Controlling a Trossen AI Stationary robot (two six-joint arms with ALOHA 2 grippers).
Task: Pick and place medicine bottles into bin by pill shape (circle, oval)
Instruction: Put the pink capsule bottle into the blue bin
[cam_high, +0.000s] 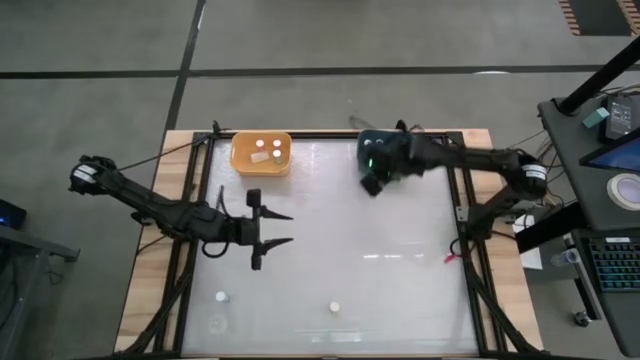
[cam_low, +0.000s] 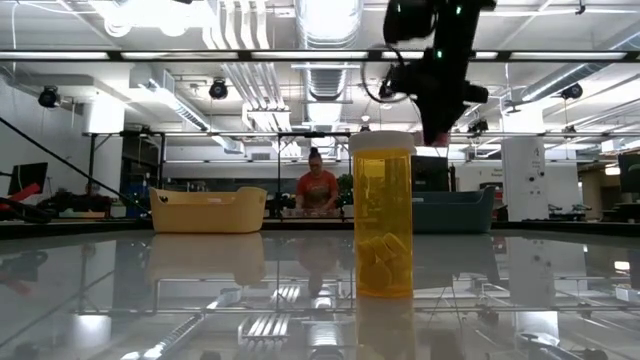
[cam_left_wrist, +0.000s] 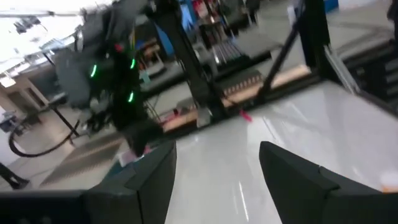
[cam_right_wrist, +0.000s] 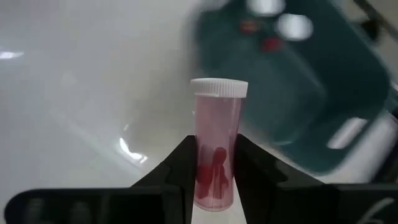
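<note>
My right gripper (cam_high: 374, 184) is over the table just near of the teal bin (cam_high: 380, 148), shut on a pink medicine bottle (cam_right_wrist: 216, 149) with a white cap and red pills inside. My left gripper (cam_high: 288, 228) hovers open and empty at the table's left middle, its fingers pointing right; it also shows in the left wrist view (cam_left_wrist: 217, 155). Two white-capped bottles (cam_high: 222, 296) (cam_high: 335, 307) stand upright on the table near the front edge. The second is the yellow one (cam_low: 383, 215) close in the low view. The orange bin (cam_high: 262, 152) holds a few bottles. My right gripper pinches the pink bottle's lower body (cam_right_wrist: 215, 134) between its two fingers (cam_right_wrist: 186, 165), one on each side. The capped end (cam_right_wrist: 219, 88) sticks out past the fingertips, away from the wrist. In the low view the bottle (cam_low: 437, 135) is lifted high clear of the table.
The orange bin sits at the table's far left and the teal bin at far centre; both show as tubs in the low view (cam_low: 208, 210) (cam_low: 455, 210). A person sits in the room beyond the table (cam_low: 317, 190). Bare tabletop lies between the arms.
</note>
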